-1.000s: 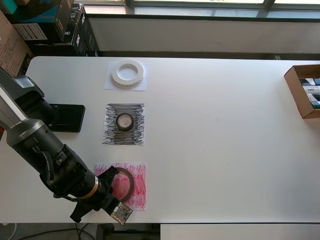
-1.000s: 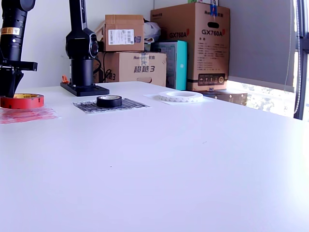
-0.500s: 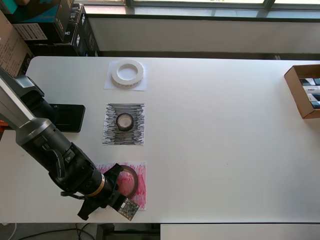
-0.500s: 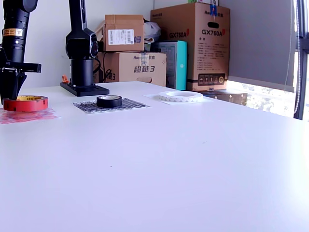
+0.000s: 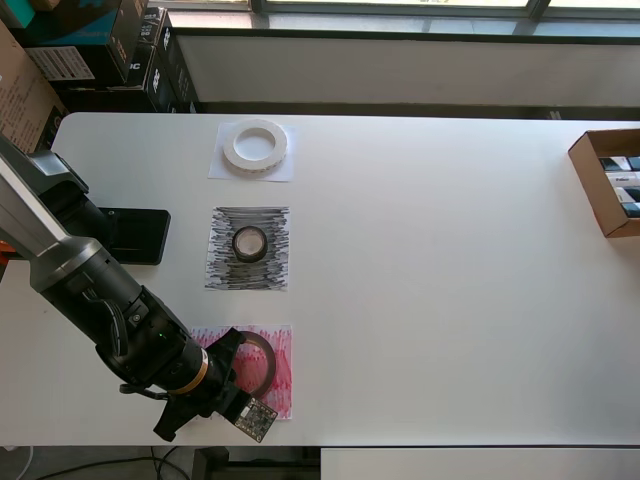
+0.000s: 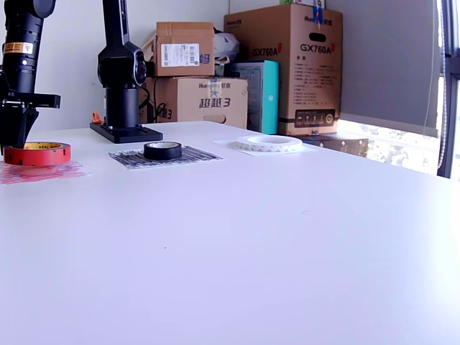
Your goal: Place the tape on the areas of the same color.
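The dark red tape roll (image 5: 262, 362) with a yellowish core lies over the red-scribbled sheet (image 5: 281, 374) near the table's front edge. In the exterior view the roll (image 6: 37, 153) sits level, at or just above that sheet (image 6: 43, 172). My gripper (image 5: 232, 362) reaches down at the roll's left rim, fingers closed on it; it also shows in the exterior view (image 6: 13, 140). The small black roll (image 5: 249, 243) rests on the black-scribbled sheet (image 5: 222, 262). The wide white roll (image 5: 255, 146) rests on the plain white sheet (image 5: 222, 170).
The arm's black base plate (image 5: 135, 235) stands left of the sheets. An open cardboard box (image 5: 592, 180) sits at the overhead view's right table edge. Cardboard boxes (image 6: 284, 68) stand behind the table and the arm's black column (image 6: 121, 72) on its far edge in the exterior view.
My gripper has shifted slightly with the red roll, which sits level over the red sheet. In the last half second almost nothing has moved.
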